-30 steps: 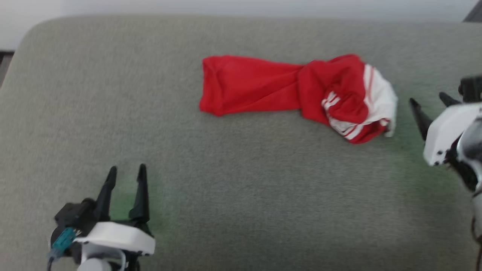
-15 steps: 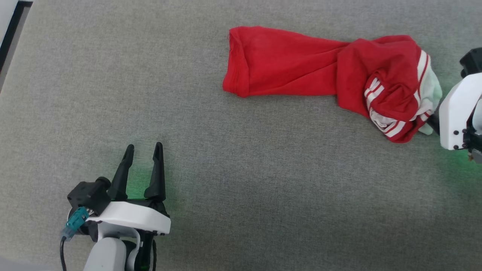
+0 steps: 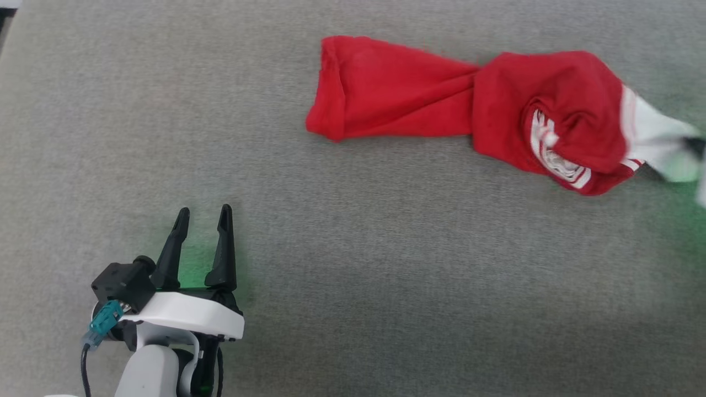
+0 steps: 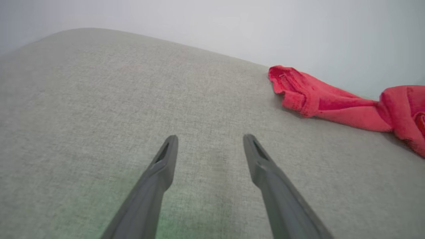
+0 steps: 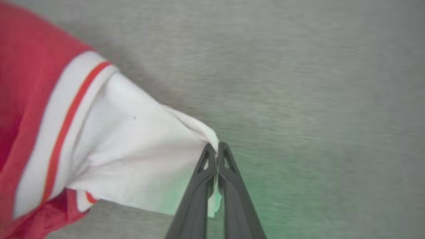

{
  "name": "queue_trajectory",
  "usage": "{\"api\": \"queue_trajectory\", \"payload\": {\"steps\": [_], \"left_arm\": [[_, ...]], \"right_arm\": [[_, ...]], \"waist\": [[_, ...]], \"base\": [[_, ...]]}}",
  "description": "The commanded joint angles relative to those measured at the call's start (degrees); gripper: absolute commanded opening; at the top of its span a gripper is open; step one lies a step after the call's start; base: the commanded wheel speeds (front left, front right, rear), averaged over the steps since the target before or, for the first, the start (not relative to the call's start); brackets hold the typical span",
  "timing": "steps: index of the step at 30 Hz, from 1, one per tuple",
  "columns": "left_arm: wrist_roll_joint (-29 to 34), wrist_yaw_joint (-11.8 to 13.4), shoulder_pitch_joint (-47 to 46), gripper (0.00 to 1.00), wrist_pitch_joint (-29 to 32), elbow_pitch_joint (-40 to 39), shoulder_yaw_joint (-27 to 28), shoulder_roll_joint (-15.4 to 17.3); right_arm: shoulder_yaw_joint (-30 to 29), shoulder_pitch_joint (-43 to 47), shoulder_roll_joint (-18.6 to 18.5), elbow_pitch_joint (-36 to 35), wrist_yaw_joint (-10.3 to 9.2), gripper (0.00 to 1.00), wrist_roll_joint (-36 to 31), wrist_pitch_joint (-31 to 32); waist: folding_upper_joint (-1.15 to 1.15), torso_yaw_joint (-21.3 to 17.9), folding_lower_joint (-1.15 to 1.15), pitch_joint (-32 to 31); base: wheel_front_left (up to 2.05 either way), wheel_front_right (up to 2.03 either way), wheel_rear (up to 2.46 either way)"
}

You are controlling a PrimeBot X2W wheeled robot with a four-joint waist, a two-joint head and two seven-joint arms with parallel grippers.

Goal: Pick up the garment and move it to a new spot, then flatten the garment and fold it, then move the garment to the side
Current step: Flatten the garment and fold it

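A grey fabric surface (image 3: 386, 275) spreads across the head view, and the garment (image 3: 397, 94) lies bunched on its far right part — a twisted red length with its white sleeve panel (image 5: 132, 142) drawn out rightward. The right gripper (image 5: 217, 147) is pinched closed on that panel's edge, cloth between its fingers. The left gripper (image 3: 203, 212) sits at the lower left, well apart from the garment, fingers spread and holding nothing.

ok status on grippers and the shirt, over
Right gripper shut on garment, white sleeve end. Left gripper open, apart from it. Garment bunched, twisted on grey surface. Nothing in the way.
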Motion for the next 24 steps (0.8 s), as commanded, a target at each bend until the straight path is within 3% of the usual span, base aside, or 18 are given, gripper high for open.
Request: {"api": "queue_trajectory", "payload": {"steps": [1, 10, 19, 24], "left_arm": [[-0.13, -0.12, -0.69, 1.0, -0.29, -0.3, -0.1, 0.36], [-0.22, -0.12, -1.34, 1.0, -0.29, -0.7, -1.17, 1.68], [-0.47, -0.12, -2.26, 1.0, -0.3, -0.18, -2.33, 2.93], [-0.3, -0.11, -2.74, 1.0, -0.29, 0.2, -3.14, 4.19]], "right_arm": [[-2.19, 0.79, -0.88, -0.08, -0.08, 0.0, -0.87, -1.05], [-21.5, 4.26, -4.41, 3.2, -0.06, 0.0, -8.71, -7.13], [-35.19, 3.25, -1.72, 7.28, -0.07, 0.0, -21.37, -15.07], [-37.62, 2.05, 1.85, 8.59, -0.06, 0.0, -26.49, -17.77]], "waist": [[0.0, -0.67, 0.0, -0.02], [0.0, -2.08, 0.0, 1.15], [0.0, -2.79, 0.0, 1.89], [0.0, -3.55, 0.0, 1.43]], "base": [[0.0, 0.0, 0.0], [0.0, 0.0, 0.0], [0.0, 0.0, 0.0], [0.0, 0.0, 0.0]]}}
